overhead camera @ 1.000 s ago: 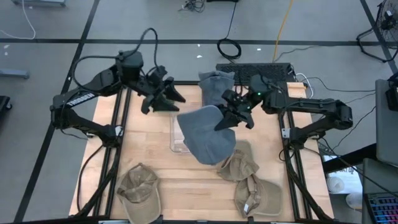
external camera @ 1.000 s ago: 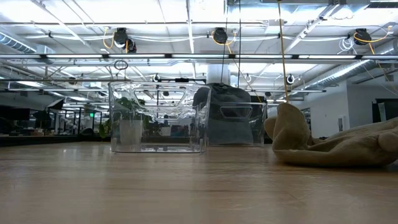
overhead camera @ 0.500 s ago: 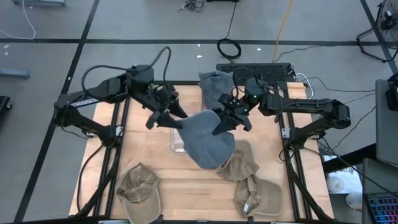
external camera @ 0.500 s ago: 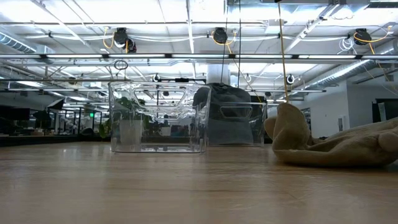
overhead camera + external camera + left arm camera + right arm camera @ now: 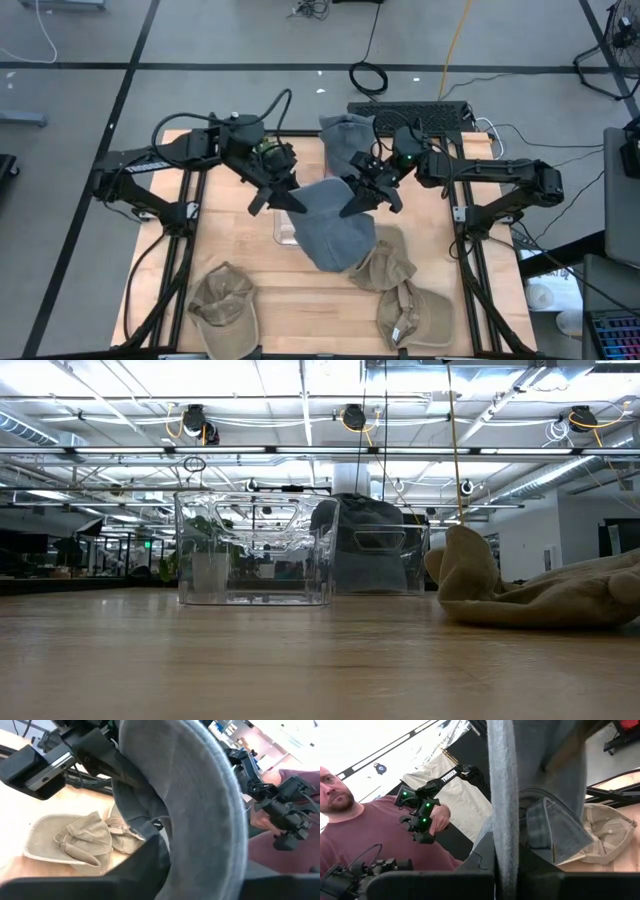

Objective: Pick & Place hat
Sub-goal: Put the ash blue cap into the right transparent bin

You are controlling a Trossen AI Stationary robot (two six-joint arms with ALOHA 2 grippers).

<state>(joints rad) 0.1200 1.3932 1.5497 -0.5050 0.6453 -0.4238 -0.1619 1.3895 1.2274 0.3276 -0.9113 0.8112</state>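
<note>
A grey hat (image 5: 335,228) hangs above the table's middle, too high for the low view. My right gripper (image 5: 362,195) is shut on its far right part. My left gripper (image 5: 277,200) is open at the hat's left edge. In the left wrist view the grey brim (image 5: 210,805) fills the picture just past one finger (image 5: 147,865); I cannot tell whether it touches. A second grey hat (image 5: 345,135) sits in a clear bin (image 5: 385,560) at the far edge. My right gripper pinches the grey hat's brim (image 5: 502,827) between its two fingers; the brim shows edge-on and runs down between them. The fingers come from the table's right side, about level. The hat is lifted clear and hangs below and to the left of the fingers.
An empty clear bin (image 5: 255,550) stands mid-table, partly under the held hat (image 5: 285,228). Three tan hats lie near the front: one at the left (image 5: 225,305), two at the right (image 5: 388,262) (image 5: 415,315). A keyboard (image 5: 410,112) lies beyond the far edge. A person (image 5: 365,835) shows at the table's near side.
My left gripper has moved toward the table's right and near edge, up to the grey hat's left edge, staying open. My right gripper has stayed nearly in place with the hat, which stays lifted.
</note>
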